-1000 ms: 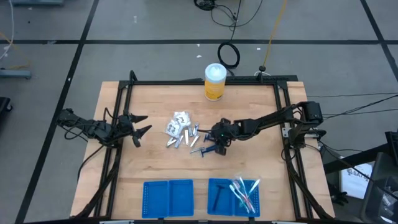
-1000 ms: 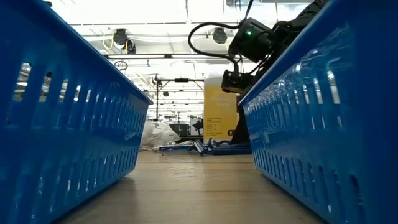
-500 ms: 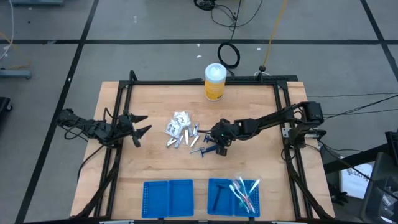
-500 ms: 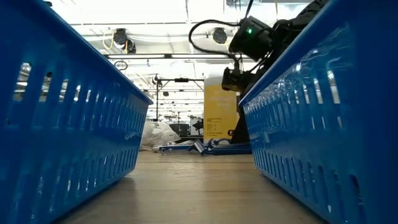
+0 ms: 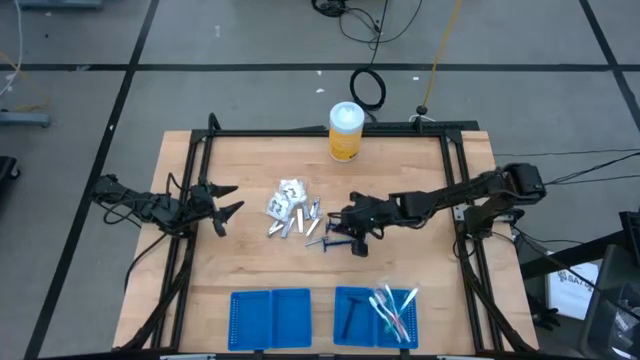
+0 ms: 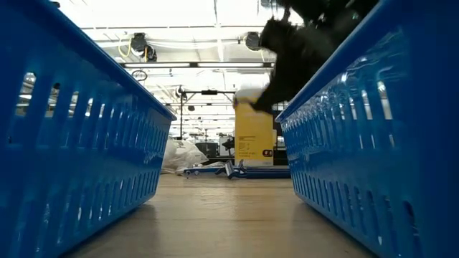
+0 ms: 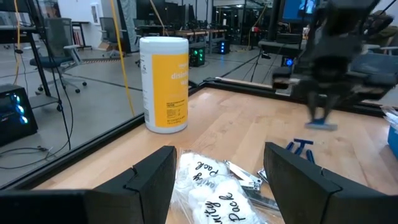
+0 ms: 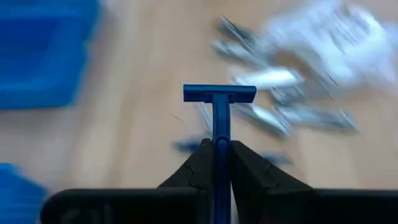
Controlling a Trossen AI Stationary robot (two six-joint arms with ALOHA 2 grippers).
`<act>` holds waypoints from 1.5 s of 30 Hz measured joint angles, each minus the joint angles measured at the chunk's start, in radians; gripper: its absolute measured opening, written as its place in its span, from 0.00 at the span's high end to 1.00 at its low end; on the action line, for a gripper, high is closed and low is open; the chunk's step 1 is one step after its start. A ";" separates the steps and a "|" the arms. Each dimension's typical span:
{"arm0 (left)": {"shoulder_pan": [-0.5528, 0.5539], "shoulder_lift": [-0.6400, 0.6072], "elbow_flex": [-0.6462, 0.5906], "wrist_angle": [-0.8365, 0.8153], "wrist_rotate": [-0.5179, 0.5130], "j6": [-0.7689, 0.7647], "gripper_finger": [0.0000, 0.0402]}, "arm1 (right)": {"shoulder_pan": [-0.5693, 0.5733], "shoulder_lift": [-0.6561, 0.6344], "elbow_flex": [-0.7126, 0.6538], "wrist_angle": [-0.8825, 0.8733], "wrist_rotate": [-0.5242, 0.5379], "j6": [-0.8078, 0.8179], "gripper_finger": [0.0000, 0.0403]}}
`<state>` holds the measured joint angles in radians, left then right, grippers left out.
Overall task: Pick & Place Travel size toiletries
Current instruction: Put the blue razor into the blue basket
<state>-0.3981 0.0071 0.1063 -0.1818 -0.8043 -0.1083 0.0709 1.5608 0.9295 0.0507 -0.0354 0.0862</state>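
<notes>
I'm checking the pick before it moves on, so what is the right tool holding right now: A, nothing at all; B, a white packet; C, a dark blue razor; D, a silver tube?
C: in the right wrist view the right tool is shut on the handle of a dark blue razor, its T-shaped head sticking out ahead, with the pile of toiletries left on the table.

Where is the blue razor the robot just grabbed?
The blue razor is pinched in the right gripper near the table's middle, just right of the pile of toiletries in the high view.
</notes>
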 joint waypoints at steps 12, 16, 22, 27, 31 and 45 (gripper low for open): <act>0.000 0.000 0.000 0.000 0.000 0.000 0.40 | 0.225 -0.003 0.000 0.318 -0.488 -0.035 0.94; 0.000 0.000 0.000 0.000 0.000 0.000 0.40 | 0.299 0.036 0.000 0.380 -0.491 -0.032 0.94; 0.000 0.000 0.000 0.000 0.000 0.000 0.40 | 0.352 0.157 0.000 0.483 -0.543 -0.001 0.94; 0.000 0.000 0.000 0.000 0.000 0.000 0.40 | 0.353 0.215 -0.001 0.525 -0.571 0.013 0.93; 0.000 0.000 0.000 0.000 0.000 0.000 0.40 | 0.345 0.217 -0.001 0.547 -0.568 0.022 0.87; 0.000 0.000 0.000 0.000 0.000 0.000 0.40 | 0.314 0.216 -0.001 0.552 -0.564 0.027 0.72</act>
<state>-0.3981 0.0071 0.1062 -0.1822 -0.8047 -0.1082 0.3854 1.7773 0.9287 0.6025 -0.5999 0.1132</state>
